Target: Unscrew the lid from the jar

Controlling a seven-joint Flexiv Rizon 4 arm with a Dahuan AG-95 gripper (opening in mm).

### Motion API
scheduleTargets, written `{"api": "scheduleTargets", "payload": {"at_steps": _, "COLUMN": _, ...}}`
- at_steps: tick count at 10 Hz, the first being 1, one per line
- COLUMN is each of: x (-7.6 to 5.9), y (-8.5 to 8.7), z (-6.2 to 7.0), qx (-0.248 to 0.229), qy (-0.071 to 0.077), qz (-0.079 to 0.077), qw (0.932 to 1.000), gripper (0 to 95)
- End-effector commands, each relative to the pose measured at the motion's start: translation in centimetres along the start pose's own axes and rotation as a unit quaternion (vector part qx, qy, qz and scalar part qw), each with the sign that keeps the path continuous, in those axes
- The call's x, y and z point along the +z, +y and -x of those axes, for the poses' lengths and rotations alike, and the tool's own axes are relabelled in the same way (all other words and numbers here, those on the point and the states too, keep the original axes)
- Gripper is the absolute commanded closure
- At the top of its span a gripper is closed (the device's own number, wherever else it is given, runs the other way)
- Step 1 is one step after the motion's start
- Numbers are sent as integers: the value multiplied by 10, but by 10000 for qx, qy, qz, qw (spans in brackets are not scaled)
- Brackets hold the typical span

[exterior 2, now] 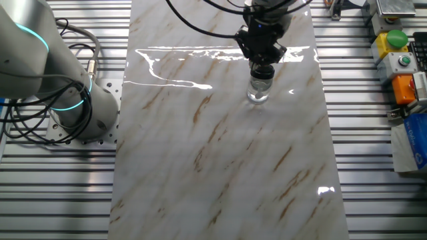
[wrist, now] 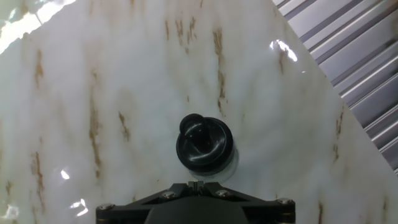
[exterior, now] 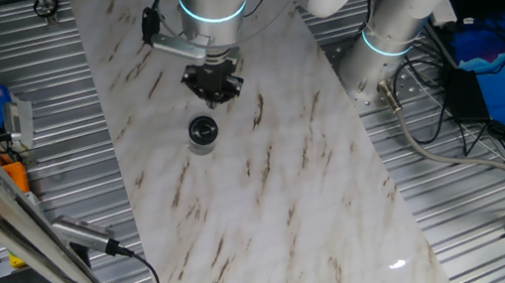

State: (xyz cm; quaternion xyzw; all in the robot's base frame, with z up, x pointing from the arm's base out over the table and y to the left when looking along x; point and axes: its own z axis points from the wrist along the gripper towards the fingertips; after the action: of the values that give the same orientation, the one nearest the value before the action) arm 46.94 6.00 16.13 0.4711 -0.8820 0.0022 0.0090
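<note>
Hovering above a marble-patterned board (exterior: 253,202), our gripper (exterior: 211,88) hangs over the jar (exterior: 201,144), which stands upright near the board's middle with the lid (exterior: 202,130) on top

From one fixed view we see a clear strip of board between the black fingers and the black cap, so the two are apart; the gripper sits just behind the jar from this side. The other fixed view tells us something different: there the gripper (exterior 2: 263,59) appears directly over the jar (exterior 2: 259,92), the dark lid (exterior 2: 262,73) just under its tips, and the clear body shows as a glassy cylinder. We cannot make out anything inside it

The hand view looks straight down on the lid (wrist: 204,144), a glossy round disc with a small dark bump at its upper left edge, and only a thin translucent rim of the jar (wrist: 231,167) peeks out beside it. The gripper's base fills the bottom edge of that picture, and the fingers are pressed together

Ribbed metal table (exterior: 446,191) surrounds the board on both sides
</note>
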Motion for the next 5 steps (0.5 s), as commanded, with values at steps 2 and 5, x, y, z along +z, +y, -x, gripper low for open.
{"api": "scheduleTargets", "payload": {"at_steps": 2, "x": -2, "y": -4, "z": 1, "qx": -15, "qy": 22, "qz": -1, "qw": 10000, "gripper": 950}}
{"api": "scheduleTargets", "payload": {"at_steps": 5, "x": -2, "y": -9, "z": 1, "qx": -36, "qy": 24, "qz": 1, "qw": 10000, "gripper": 950}}
